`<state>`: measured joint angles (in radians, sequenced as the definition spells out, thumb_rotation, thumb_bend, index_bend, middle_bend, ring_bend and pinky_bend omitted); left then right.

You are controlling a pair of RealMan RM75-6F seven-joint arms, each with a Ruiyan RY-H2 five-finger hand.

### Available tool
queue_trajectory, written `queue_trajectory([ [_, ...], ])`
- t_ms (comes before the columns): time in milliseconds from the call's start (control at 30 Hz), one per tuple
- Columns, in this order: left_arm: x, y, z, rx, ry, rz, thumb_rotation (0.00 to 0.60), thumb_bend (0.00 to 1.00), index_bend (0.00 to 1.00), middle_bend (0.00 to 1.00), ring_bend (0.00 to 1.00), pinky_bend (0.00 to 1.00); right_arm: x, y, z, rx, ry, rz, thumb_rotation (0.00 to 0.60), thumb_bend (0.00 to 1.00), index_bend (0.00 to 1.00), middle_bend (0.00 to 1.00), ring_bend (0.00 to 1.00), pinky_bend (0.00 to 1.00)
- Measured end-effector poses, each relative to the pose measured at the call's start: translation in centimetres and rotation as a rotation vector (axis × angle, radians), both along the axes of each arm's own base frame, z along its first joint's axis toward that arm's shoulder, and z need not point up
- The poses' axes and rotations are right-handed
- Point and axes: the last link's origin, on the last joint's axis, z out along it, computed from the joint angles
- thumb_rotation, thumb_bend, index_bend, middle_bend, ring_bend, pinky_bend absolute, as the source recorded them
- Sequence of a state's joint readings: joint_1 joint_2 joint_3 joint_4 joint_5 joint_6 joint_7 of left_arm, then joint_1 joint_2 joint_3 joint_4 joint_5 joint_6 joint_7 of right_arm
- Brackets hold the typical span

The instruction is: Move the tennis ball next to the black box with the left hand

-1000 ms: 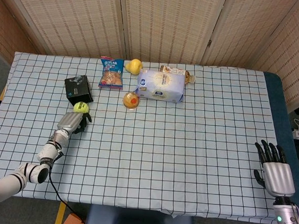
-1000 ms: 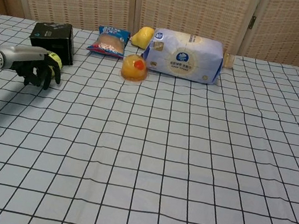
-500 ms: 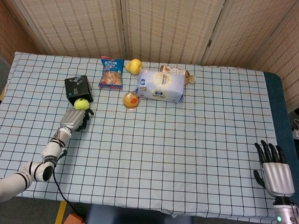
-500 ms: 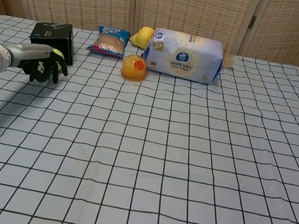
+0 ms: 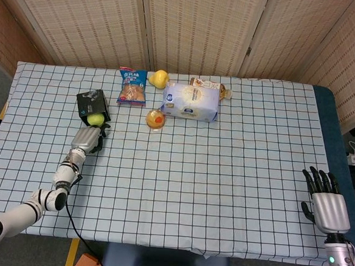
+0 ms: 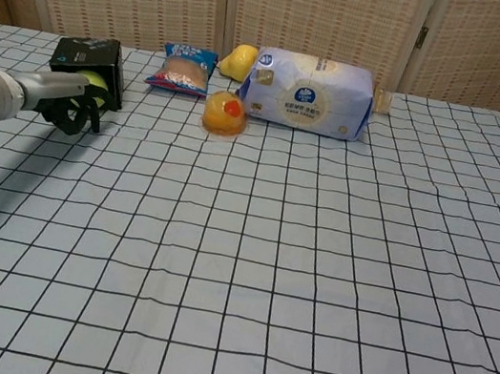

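The yellow-green tennis ball lies against the front of the black box at the table's left. My left hand reaches in from the near left and has let go of the ball, which lies just beyond its dark fingers. In the chest view the hand covers most of the ball. Past the table's near right corner, my right hand hangs with fingers spread and nothing in it; only the head view shows it.
Behind and to the right of the box lie a blue snack bag, a yellow fruit, a large blue-and-white pack and an orange jelly cup. The checked tablecloth spreads wide to the right.
My left hand has carried the tennis ball away from me, up to the black box. The right hand has stayed still.
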<state>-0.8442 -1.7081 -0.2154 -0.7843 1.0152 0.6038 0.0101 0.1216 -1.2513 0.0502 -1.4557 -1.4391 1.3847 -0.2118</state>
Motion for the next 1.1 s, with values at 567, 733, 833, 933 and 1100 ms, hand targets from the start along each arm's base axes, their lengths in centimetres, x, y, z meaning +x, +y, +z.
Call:
queue_trajectory([
  [567,0.7,0.7,0.6,0.010,-0.006,-0.019,0.600,0.75,0.09,0.11,0.05,0.20,0.0,-0.1,0.1,-0.001,-0.004,0.000,0.600,0.27,0.02,0.00,0.00,0.05],
  [733,0.9,0.5,1.0,0.009,-0.017,-0.027,0.600,0.74,0.09,0.11,0.05,0.20,0.0,0.0,0.0,0.005,-0.003,0.001,0.600,0.27,0.02,0.00,0.00,0.05],
  [833,0.9,0.3,1.3,0.008,-0.014,-0.035,0.600,0.74,0.09,0.11,0.05,0.20,0.1,0.1,-0.1,0.008,-0.004,0.005,0.600,0.27,0.02,0.00,0.00,0.05],
  [933,0.8,-0.1,1.6,0.007,-0.012,-0.039,0.600,0.74,0.10,0.12,0.05,0.20,0.3,0.2,0.0,0.008,-0.009,0.013,0.600,0.27,0.02,0.00,0.00,0.05],
  [1100,0.3,-1.5,2.3,0.006,-0.011,-0.055,0.600,0.74,0.12,0.13,0.06,0.20,0.6,0.3,0.2,0.000,-0.027,0.026,0.600,0.27,0.02,0.00,0.00,0.05],
])
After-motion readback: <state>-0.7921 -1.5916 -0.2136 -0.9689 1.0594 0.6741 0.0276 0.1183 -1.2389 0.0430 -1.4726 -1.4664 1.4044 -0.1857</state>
